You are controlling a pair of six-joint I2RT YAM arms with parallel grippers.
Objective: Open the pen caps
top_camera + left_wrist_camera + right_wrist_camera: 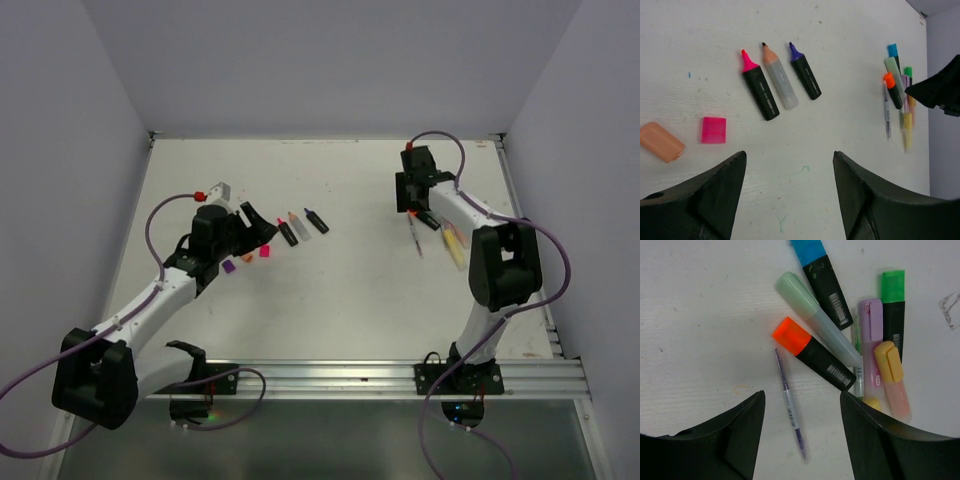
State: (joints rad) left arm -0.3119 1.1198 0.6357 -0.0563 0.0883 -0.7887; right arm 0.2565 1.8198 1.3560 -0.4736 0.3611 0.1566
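Lying loose, peach cap [660, 142] slants down-right beside pink cap [713, 130]; purple cap [229, 267] barely shows from above. Left gripper [788, 155], right gripper [802, 392]: both part open, empty.

White arms [150, 300] w/ blk joints [505, 265], purple cables [150, 232] (red connectors [200, 190] at wrists).

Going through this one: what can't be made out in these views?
Top view: highlighter pile mostly under the right arm, caps too small to count.
Right wrist view: blue cap cut by the top edge; yellow piece half hidden behind the right claw.
Left wrist view: purple cap out of frame, tiny in top view.
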